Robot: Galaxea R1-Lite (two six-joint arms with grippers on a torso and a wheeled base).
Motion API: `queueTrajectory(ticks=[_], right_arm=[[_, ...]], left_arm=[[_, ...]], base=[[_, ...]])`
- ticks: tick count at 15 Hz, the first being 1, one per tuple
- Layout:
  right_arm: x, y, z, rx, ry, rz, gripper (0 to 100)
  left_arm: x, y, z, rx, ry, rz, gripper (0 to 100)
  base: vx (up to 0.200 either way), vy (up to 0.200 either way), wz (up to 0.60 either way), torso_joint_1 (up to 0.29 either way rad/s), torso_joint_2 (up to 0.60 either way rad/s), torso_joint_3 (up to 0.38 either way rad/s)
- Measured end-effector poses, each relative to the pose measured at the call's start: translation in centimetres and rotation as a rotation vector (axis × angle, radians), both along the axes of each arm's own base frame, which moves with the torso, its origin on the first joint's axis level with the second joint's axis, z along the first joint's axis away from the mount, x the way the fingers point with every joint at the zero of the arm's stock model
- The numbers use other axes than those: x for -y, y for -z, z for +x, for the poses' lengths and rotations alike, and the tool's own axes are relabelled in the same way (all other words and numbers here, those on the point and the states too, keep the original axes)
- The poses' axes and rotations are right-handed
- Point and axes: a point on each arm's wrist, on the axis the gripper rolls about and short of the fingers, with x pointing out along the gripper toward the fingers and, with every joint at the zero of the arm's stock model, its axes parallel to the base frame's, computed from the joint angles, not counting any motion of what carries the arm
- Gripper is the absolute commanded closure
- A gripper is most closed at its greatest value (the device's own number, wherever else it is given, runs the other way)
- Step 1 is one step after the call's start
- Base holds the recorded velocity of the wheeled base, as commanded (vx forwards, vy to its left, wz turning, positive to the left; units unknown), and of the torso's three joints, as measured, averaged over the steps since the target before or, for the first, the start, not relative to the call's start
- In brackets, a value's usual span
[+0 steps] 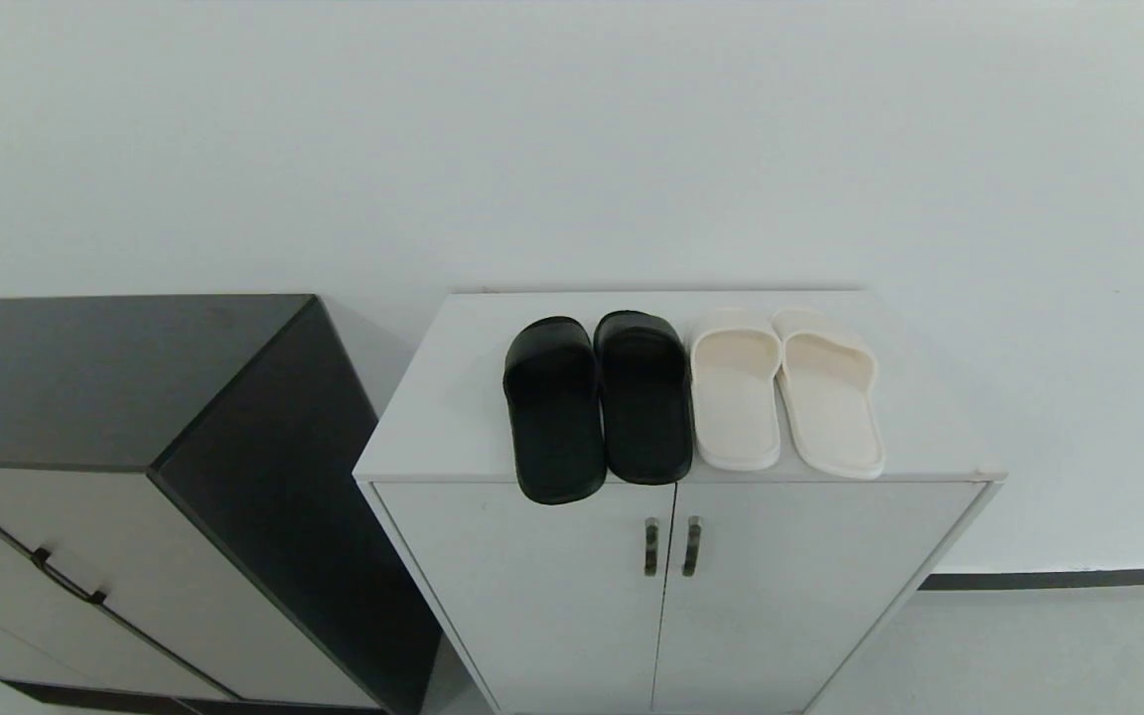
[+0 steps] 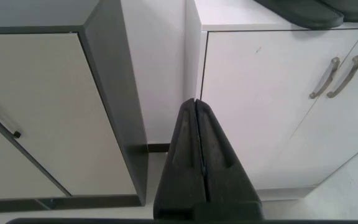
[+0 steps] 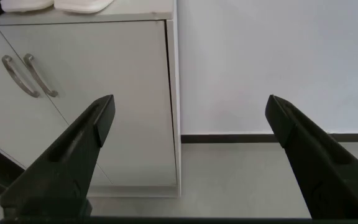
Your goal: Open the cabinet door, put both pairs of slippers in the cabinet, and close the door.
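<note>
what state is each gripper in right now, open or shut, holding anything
Left gripper: shut, fingers pressed together, holding nothing.
Right gripper: open wide, holding nothing.

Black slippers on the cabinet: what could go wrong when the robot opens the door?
One black slipper pokes over the cabinet's front edge, so a jolt from pulling a door might knock it off. The two handles sit close together, so the right gripper, open now, might catch both.
</note>
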Motion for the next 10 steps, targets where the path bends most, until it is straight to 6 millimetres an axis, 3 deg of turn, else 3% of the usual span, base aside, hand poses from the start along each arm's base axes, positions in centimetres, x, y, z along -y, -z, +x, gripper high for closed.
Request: queueTrajectory(ticks=[10], right_arm=[[0.00, -0.01, 0.00, 0.001, -0.002, -0.022, 0]], left_arm=[[-0.01, 0.00, 0.00, 0.000, -0.001, 0.003, 100]], base=[[0.000, 0.000, 0.00, 0.000, 0.00, 0.000]])
